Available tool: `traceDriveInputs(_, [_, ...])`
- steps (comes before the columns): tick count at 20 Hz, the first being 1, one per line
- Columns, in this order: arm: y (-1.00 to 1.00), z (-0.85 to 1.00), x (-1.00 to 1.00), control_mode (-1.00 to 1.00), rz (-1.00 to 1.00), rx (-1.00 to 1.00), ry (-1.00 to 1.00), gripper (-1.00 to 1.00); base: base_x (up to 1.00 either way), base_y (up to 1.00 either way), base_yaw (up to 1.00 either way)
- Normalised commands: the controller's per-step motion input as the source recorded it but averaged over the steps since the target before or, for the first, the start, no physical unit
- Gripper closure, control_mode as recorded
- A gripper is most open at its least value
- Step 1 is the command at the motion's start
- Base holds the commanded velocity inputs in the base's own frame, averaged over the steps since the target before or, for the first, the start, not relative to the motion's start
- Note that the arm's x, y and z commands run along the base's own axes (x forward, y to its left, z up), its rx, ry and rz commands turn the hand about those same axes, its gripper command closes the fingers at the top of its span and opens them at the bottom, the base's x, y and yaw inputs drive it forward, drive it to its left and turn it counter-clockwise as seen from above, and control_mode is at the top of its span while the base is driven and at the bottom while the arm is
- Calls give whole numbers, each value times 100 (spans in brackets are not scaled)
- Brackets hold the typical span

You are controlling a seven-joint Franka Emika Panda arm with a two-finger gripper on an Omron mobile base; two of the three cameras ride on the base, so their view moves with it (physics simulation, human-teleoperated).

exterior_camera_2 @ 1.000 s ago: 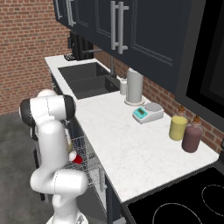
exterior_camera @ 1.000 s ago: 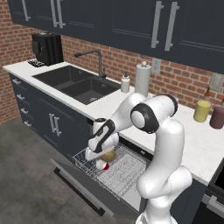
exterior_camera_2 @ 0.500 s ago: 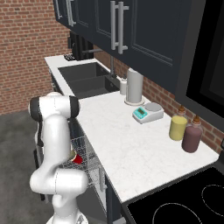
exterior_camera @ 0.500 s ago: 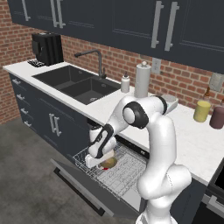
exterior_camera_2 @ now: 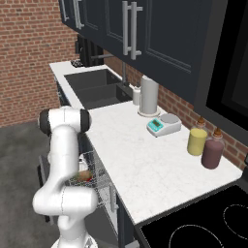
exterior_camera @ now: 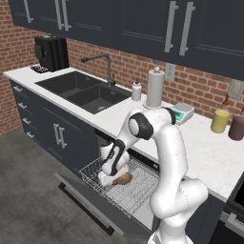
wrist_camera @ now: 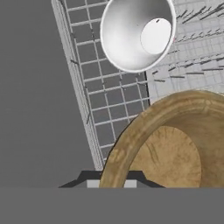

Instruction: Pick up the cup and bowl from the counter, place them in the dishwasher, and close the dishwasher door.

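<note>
My gripper (exterior_camera: 107, 178) hangs low over the pulled-out dishwasher rack (exterior_camera: 139, 191), shut on the rim of the tan wooden bowl (exterior_camera: 123, 179). In the hand view the bowl (wrist_camera: 175, 148) sits right at the fingertips, its rim crossing between them. Beyond it the cup (wrist_camera: 138, 35) lies on its side on the rack's wire grid (wrist_camera: 94, 87), its white inside facing me. From the right base view the bowl (exterior_camera_2: 85, 175) peeks out behind the arm. The dishwasher door (exterior_camera: 83, 200) is dropped open below the rack. The white counter (exterior_camera: 209, 155) runs above.
On the counter stand a paper towel roll (exterior_camera: 155, 88), a small scale (exterior_camera: 182, 112), a yellow cylinder (exterior_camera: 219, 121) and a maroon one (exterior_camera: 237, 127). The sink (exterior_camera: 83, 90) lies to the left, and a stovetop (exterior_camera_2: 203, 227) to the right.
The hand has dropped lower onto the rack with the bowl still gripped. The arm's elbow has swung left and down.
</note>
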Motion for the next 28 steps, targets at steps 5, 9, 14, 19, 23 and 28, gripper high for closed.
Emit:
traceDriveInputs(5, [-19,-55,34,-100,0,-6,0,100,0,0,0])
traceDriveInputs(9, [0,-65,32,-100,0,-3,0,100,0,0,0])
traceDriveInputs(14, [0,-59,34,-100,0,-1,0,100,0,0,0])
traceDriveInputs(19, [6,-61,25,-100,0,0,3,100,0,0,0])
traceDriveInputs(23, [12,-62,11,-100,0,0,4,100,0,0,0])
traceDriveInputs(28, [49,-60,0,-100,0,0,3,-100,0,0,0])
